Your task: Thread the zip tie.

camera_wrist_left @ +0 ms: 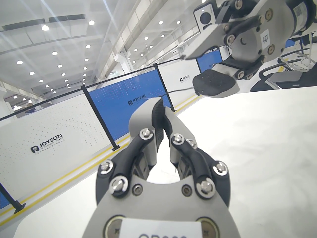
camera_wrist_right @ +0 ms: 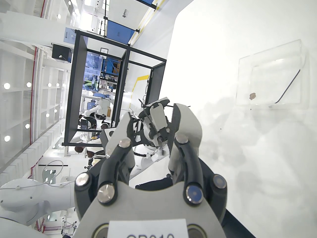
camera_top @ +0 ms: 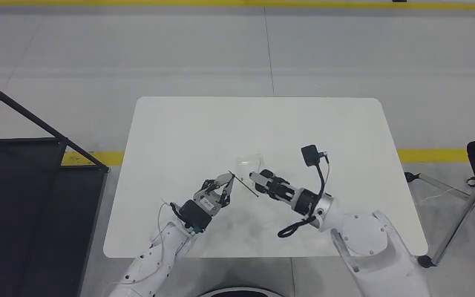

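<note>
Seen from above, my left fingers [camera_top: 225,183] are pinched shut on the zip tie [camera_top: 245,186]. They hold it above the counter [camera_top: 334,134] so its free end slants toward my right fingers [camera_top: 257,177], which stand open close by.

From my left wrist, the tie reaches the right's lower pad, which, I judge, has just let it go.

From my right wrist, a clear tray [camera_wrist_right: 267,75] lies on the counter with a spare tie [camera_wrist_right: 289,85] inside.

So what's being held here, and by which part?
The left gripper pinches the zip tie near one end; the right gripper is open, holding nothing.
</note>
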Action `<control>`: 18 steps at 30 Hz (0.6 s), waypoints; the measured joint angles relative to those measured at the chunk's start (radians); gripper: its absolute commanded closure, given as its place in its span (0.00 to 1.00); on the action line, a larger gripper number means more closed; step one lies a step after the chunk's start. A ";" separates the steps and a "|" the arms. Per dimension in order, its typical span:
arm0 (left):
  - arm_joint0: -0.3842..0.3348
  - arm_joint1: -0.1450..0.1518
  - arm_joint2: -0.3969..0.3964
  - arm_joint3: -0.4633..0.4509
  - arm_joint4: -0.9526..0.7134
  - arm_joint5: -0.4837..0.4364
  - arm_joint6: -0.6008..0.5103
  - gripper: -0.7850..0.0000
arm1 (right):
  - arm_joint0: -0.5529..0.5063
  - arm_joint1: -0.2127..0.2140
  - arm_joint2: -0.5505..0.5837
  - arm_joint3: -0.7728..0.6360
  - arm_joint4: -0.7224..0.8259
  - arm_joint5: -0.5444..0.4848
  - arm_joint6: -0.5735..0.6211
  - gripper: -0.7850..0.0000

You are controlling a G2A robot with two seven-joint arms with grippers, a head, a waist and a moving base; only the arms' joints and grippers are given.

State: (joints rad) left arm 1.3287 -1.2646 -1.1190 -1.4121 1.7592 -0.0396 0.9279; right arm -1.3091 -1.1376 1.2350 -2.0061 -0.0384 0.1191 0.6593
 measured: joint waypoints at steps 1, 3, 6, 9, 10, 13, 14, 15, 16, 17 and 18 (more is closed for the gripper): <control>0.000 0.000 0.000 -0.002 -0.001 0.000 -0.002 1.00 | -0.007 0.001 0.011 0.000 0.009 -0.013 0.004 0.00; 0.004 0.000 -0.003 -0.024 -0.016 -0.010 -0.026 1.00 | -0.024 0.005 0.037 0.000 0.035 -0.045 0.015 0.00; 0.012 0.000 -0.010 -0.061 -0.058 -0.037 -0.047 1.00 | -0.046 0.009 0.072 0.004 0.074 -0.086 0.036 0.00; 0.021 0.000 -0.016 -0.088 -0.098 -0.073 -0.057 1.00 | -0.062 0.012 0.100 0.010 0.112 -0.115 0.051 0.00; 0.023 0.001 -0.018 -0.095 -0.109 -0.082 -0.059 1.00 | -0.065 0.013 0.106 0.012 0.123 -0.121 0.054 0.00; 0.033 0.001 -0.021 -0.118 -0.158 -0.123 -0.069 1.00 | -0.069 0.015 0.118 0.017 0.146 -0.117 0.065 0.00; 0.036 0.001 -0.022 -0.123 -0.171 -0.139 -0.073 1.00 | -0.069 0.015 0.119 0.017 0.146 -0.111 0.067 0.00; 0.036 0.001 -0.023 -0.124 -0.174 -0.141 -0.074 1.00 | -0.069 0.015 0.119 0.017 0.146 -0.110 0.068 0.00; 0.037 0.001 -0.023 -0.124 -0.173 -0.141 -0.074 1.00 | -0.069 0.015 0.119 0.017 0.146 -0.110 0.068 0.00; 0.036 0.001 -0.023 -0.123 -0.172 -0.139 -0.074 1.00 | -0.068 0.015 0.119 0.017 0.146 -0.110 0.067 0.00; 0.036 0.001 -0.023 -0.123 -0.172 -0.139 -0.074 1.00 | -0.068 0.015 0.119 0.017 0.146 -0.110 0.067 0.00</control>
State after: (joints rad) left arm 1.3649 -1.2635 -1.1415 -1.5353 1.5874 -0.1784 0.8543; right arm -1.3776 -1.1225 1.3540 -1.9891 0.1071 0.0088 0.7267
